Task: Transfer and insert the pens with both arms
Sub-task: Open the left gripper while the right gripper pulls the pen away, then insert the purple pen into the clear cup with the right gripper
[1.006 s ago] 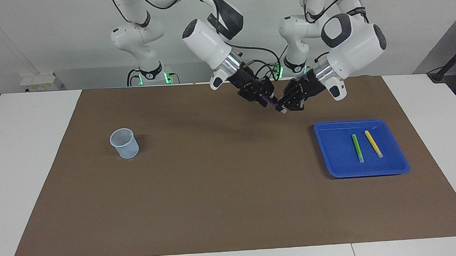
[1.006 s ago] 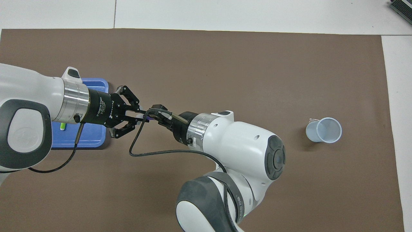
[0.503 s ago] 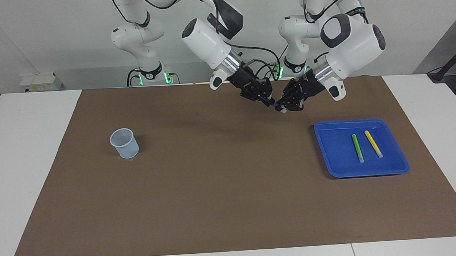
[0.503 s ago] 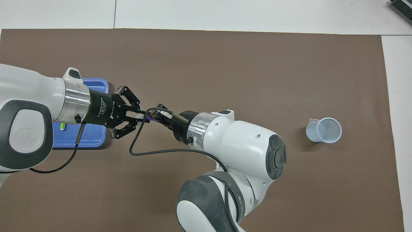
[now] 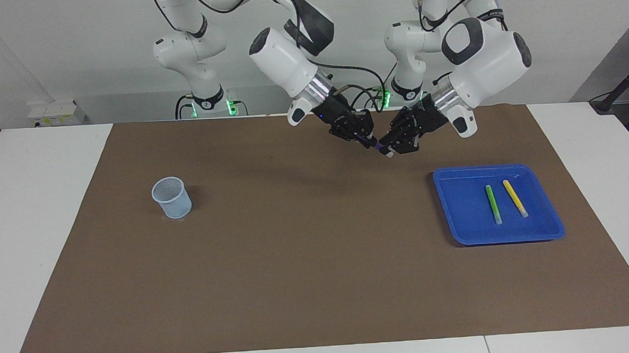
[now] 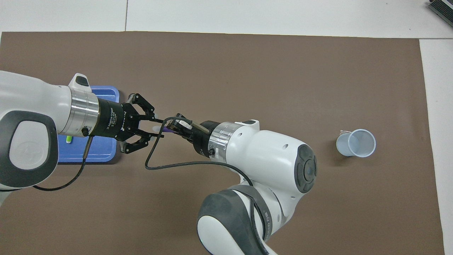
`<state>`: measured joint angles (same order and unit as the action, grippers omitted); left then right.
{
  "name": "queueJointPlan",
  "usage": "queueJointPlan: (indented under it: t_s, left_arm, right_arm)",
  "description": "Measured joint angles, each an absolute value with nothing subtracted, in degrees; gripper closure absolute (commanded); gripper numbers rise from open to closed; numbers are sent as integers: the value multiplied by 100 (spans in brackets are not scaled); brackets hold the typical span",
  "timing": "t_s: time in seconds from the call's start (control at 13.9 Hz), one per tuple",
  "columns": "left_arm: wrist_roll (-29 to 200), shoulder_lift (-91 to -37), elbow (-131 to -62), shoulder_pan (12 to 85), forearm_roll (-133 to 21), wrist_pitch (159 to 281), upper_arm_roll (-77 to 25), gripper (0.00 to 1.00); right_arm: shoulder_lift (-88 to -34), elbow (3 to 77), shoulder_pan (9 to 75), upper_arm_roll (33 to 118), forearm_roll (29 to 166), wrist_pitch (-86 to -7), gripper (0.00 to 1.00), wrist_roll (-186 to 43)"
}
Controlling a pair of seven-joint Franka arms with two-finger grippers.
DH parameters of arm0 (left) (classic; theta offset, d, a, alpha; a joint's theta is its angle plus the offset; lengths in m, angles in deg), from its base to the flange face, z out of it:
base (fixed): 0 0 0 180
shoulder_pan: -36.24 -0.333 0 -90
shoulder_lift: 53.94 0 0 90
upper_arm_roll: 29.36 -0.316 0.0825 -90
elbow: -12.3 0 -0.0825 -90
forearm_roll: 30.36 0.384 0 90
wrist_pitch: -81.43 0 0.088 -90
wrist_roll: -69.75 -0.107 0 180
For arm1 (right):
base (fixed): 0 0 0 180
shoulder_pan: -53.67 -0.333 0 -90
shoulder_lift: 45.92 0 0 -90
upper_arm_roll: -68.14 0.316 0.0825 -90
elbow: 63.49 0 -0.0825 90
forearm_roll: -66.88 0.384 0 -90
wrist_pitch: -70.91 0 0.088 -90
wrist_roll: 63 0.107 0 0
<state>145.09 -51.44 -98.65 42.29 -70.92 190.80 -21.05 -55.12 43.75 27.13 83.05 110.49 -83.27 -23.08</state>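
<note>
Purple pen in mid-air, over the brown mat [image 5: 297,262]

My right gripper [image 5: 367,138] pinches the purple pen [image 5: 381,149] (pale end outward); my left gripper [image 5: 393,146], fingers spread, surrounds it.

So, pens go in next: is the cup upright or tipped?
Upright: the cup stands on the mat, open mouth facing up.

Table [image 5: 40,220]: white. Mat [image 5: 307,261] over it: plain brown, no pattern. Tray [image 5: 457,212]: bright blue. Green pen [image 5: 492,204] and yellow pen [image 5: 515,198] in the tray, each with a paler tip. Purple pen [image 5: 378,147] between the two grippers, its end whitish (little of the purple shows). Left gripper [image 5: 398,141] and right gripper [image 5: 363,134]: black, with silver collars above them. Both arms [image 5: 479,52]: white shells, dark grey caps, black cables. Cup [image 5: 171,197]: pale blue with a fine mesh pattern. Wall: off-white.
</note>
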Motion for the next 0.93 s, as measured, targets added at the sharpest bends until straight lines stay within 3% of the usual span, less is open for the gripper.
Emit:
queueJointPlan:
  t_s: [0.36,0.93]
  left_arm:
    - [13326,-5091,-9872,4252,-7090,19039,-2148,0]
    - [9816,-5049,-9876,3688,-5637,18374,-2268,0]
  right_arm:
    - [-5505,4361,3293,8264,10727,-7122,100,-3150]
    - [-5121,4288,4991,8236,7387,-3256,100,-5680]
